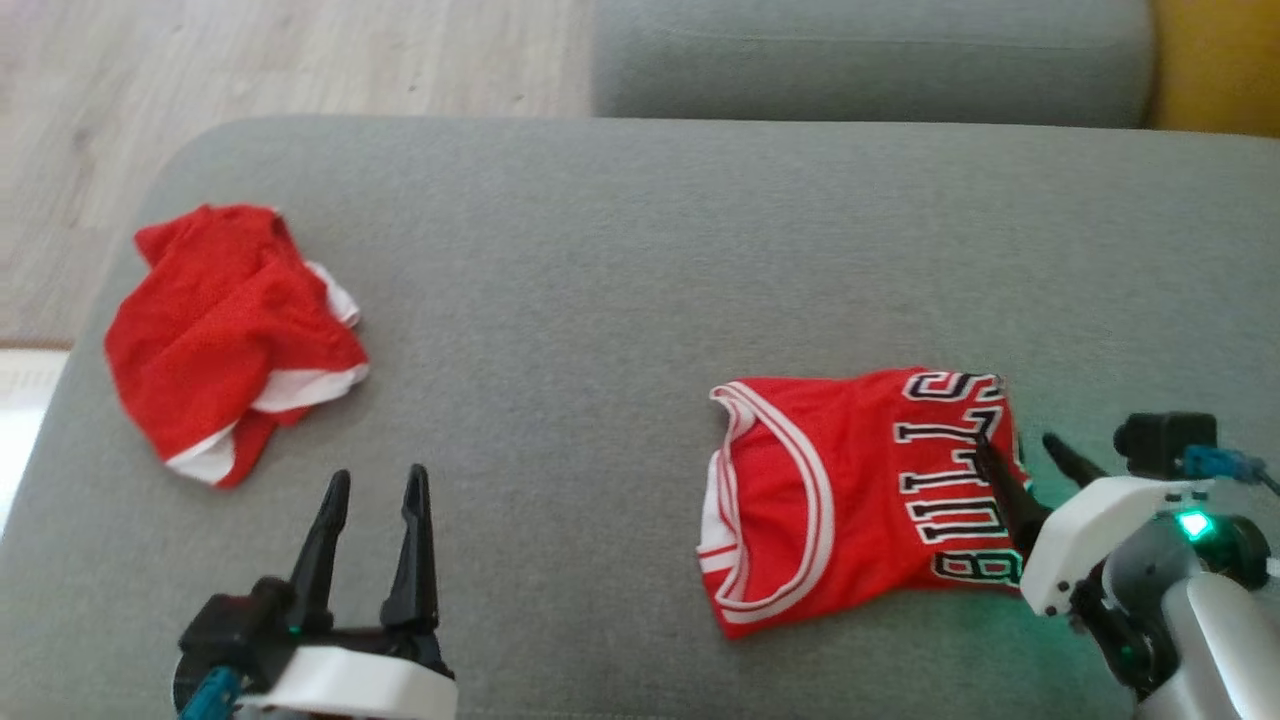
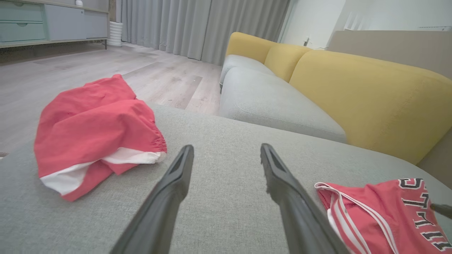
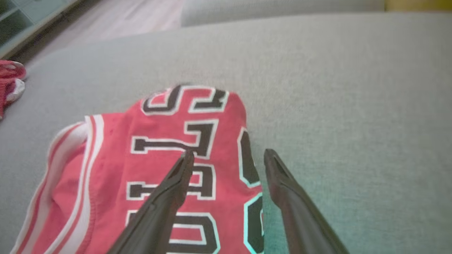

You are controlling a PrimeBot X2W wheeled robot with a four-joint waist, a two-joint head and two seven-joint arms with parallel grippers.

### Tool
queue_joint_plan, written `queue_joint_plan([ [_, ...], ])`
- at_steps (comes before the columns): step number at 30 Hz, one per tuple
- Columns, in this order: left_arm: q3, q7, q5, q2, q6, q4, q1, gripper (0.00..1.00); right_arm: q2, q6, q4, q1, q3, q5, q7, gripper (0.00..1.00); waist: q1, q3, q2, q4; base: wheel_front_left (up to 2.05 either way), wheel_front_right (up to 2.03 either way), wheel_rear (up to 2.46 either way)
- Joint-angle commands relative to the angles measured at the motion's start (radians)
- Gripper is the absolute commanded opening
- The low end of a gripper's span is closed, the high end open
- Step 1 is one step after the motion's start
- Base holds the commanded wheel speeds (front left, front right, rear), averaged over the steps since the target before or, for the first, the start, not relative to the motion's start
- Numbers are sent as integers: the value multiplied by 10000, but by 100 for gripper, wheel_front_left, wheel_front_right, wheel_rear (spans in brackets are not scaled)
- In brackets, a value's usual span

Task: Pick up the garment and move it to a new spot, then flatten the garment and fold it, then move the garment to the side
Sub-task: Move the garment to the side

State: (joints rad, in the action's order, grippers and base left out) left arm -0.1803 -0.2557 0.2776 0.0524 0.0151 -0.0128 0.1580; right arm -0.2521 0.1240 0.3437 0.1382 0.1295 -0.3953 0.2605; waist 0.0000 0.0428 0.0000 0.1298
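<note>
A red jersey garment (image 1: 840,490) with white trim and black lettering lies folded flat on the grey cushion (image 1: 600,250), at the right. My right gripper (image 1: 1012,440) hovers open at its right edge; in the right wrist view the gripper (image 3: 229,152) has one finger over the lettering of the jersey (image 3: 116,158) and the other over bare cushion. A second red garment with white hems (image 1: 220,320) lies crumpled at the left. My left gripper (image 1: 379,475) stands open and empty just right of and nearer than that heap (image 2: 95,127).
The cushion's rounded far-left edge drops to a wooden floor (image 1: 200,60). Beyond it lies another grey seat (image 1: 870,50) with yellow backrests (image 2: 370,95). A wide stretch of bare grey fabric separates the two garments.
</note>
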Motion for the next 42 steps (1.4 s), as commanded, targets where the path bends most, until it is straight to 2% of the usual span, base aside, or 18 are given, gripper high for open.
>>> queue_joint_plan([
  [1, 241, -61, 118, -22, 76, -353, -529, 100, -217, 67, 26, 434, 158, -207, 381, 100, 0, 174, 0, 262, 0, 0, 0],
  [4, 126, -61, 170, -22, 137, -371, -625, 100, -338, 67, 737, 698, 290, -378, 1119, 100, 0, 287, 0, 482, 0, 0, 0],
  [7, 53, -61, 214, -22, 187, -379, -691, 100, -419, 67, 1430, 929, 164, -272, 1347, 100, 0, 361, 0, 642, 0, 0, 0],
  [10, 76, -61, 271, -22, 236, -410, -743, 100, -143, 67, 1939, 1139, -11, -616, 1443, 100, 0, 455, 0, 666, 0, 0, 0],
  [11, 69, -61, 290, -22, 254, -427, -759, 100, -54, 67, 2044, 1215, -47, -792, 1430, 41, 0, 487, 0, 649, 0, 0, 0],
  [12, 48, -61, 310, -22, 263, -444, -780, 100, 31, 67, 2164, 1290, -163, -993, 1388, 0, 0, 515, 0, 610, 0, 0, 0],
  [15, 38, -61, 340, -22, 284, -485, -837, 100, 167, 67, 2325, 1492, -453, -1279, 1101, 0, 0, 587, 0, 460, 0, 0, 0],
  [18, 100, -61, 385, -22, 311, -595, -917, 100, 209, 67, 2590, 1992, -1118, -1138, 274, 0, 0, 749, 0, 32, 0, 0, 0],
  [22, 171, -61, 321, -22, 244, -748, -1049, 100, -57, 67, 2955, 2925, -1843, -317, -337, 0, 0, 1124, 0, -784, 0, 0, 0],
  [27, 116, -61, 141, -22, 33, -921, -1614, 100, -806, 67, 3318, 4346, -3008, 1196, -774, 0, 0, 2075, 0, -1570, 0, 0, 0],
  [33, -107, -61, -54, -22, -174, -1014, -2314, 100, -1714, 67, 3964, 5660, -4316, 3056, -1013, 0, 0, 2995, 0, -1551, 0, 0, 0],
  [34, -110, -61, -110, -22, -201, -1031, -2355, 100, -2180, 67, 4219, 5953, -4693, 3691, -1037, 0, 0, 3119, 0, -1413, 0, 0, 0],
  [38, 6, -61, -234, -22, -212, -1147, -2325, 100, -2951, 67, 4630, 6416, -5524, 4828, -931, 0, 0, 3273, 0, -1141, 0, 0, 0],
  [42, 201, -61, -313, -22, -283, -1252, -2218, 100, -3227, 67, 4787, 6619, -6058, 5855, -926, 0, 0, 3318, 0, -1024, 0, 0, 0],
])
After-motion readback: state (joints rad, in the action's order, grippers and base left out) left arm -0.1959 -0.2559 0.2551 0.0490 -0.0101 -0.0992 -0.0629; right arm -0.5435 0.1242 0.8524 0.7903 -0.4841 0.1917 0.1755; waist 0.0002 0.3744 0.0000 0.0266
